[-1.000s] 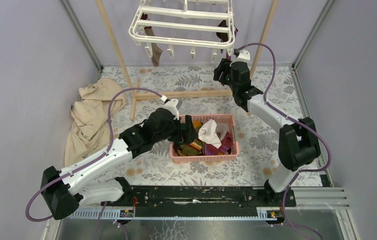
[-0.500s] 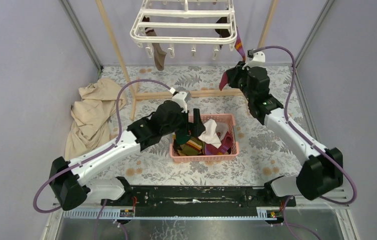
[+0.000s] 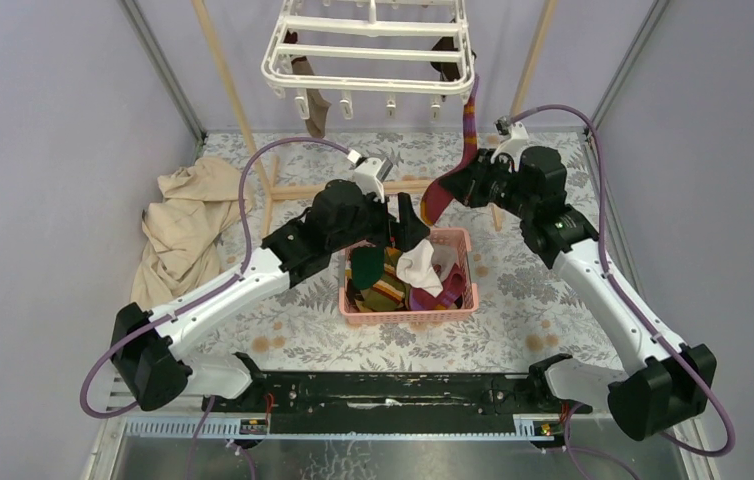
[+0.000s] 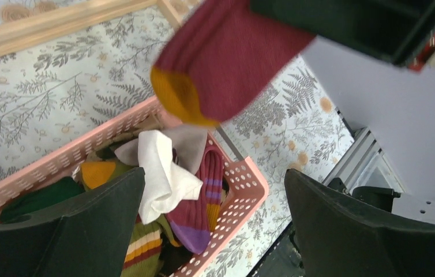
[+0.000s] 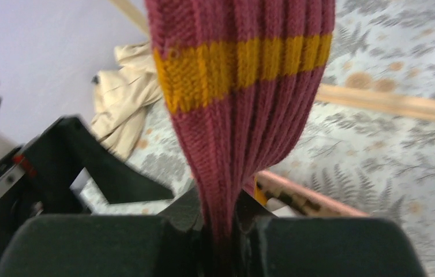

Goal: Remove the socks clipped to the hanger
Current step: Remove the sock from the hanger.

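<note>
1. Top: right pincer clamps the maroon sock, top end seemingly clipped at the hanger corner. Mid-pull.
2. Left wrist: left pincer wide open, empty, over basket.
3. Right wrist: maroon sock pinched tight; next, tug until the clip lets go.

We are looking into a robot test cell staging a laundry corner: plain lilac panels and aluminium posts are walling in a floral-clothed table. At six o'clock a black rail is anchoring the left arm and the right arm. At twelve o'clock a white hanger is hanging between wooden poles.
</note>
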